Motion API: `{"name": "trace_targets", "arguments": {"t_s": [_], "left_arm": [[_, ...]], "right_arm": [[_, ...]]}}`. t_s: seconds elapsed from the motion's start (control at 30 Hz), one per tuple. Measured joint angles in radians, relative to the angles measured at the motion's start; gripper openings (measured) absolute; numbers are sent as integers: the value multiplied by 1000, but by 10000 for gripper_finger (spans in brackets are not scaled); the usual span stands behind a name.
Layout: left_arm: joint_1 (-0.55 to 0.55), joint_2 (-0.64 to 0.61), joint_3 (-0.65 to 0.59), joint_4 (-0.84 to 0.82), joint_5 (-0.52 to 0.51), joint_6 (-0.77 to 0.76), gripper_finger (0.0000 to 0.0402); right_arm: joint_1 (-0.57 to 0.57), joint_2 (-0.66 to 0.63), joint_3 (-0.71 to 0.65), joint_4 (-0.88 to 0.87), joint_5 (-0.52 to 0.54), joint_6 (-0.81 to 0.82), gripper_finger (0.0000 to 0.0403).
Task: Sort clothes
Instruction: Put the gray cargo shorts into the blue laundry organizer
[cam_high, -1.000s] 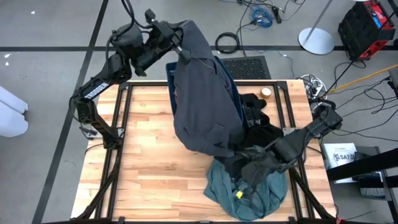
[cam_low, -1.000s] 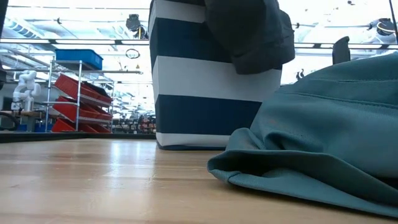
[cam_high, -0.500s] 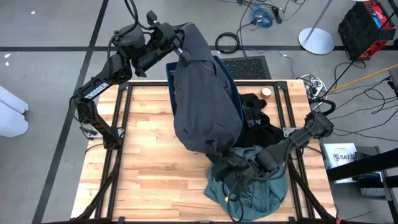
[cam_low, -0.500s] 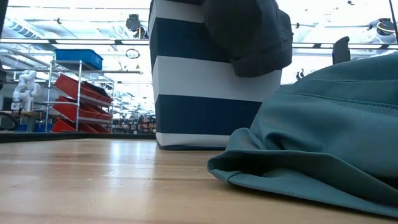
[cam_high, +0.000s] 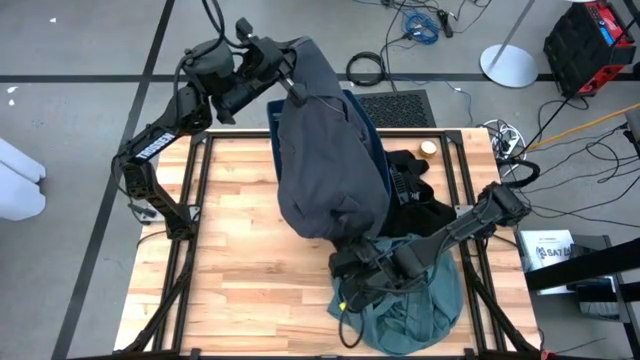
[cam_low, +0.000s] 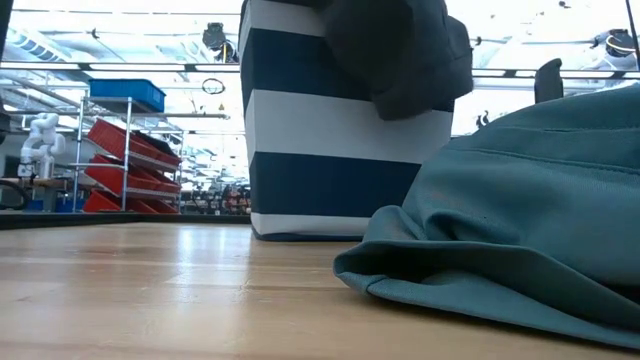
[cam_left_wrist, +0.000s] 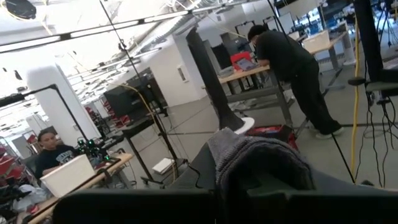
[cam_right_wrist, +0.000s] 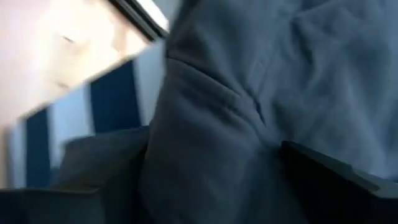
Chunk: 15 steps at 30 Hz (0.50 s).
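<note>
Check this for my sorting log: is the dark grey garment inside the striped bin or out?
Out: the dark grey garment hangs from the shut left gripper, draped over the bin.

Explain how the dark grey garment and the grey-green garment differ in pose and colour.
The dark grey garment hangs lifted, held by the left gripper and draped over the navy-striped bin; the grey-green garment lies crumpled on the table. The first is charcoal, the second teal-green. Both are soft fabric.
</note>
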Motion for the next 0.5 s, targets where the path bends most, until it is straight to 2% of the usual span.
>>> {"name": "trace_targets", "arguments": {"t_s": [0.07, 0.13, 0.27, 0.3, 0.43, 0.5], "left_arm": [[0, 0, 0, -18, -1, 0, 4], [0, 0, 0, -25, -1, 0, 4], [0, 0, 0, -23, 19, 0, 4], [0, 0, 0, -23, 24, 0, 4], [-1, -2, 0, -23, 28, -2, 4], [-1, -9, -1, -25, 38, -17, 4]], "right_arm": [[7, -6, 0, 9, 37, -29, 306], [18, -23, 0, 27, 47, -40, 246], [34, -66, 0, 26, 49, -44, 64], [40, -75, 0, 24, 49, -55, 34], [67, -135, 0, 24, 144, -113, 19], [79, -188, 0, 29, 154, -143, 14]]}}
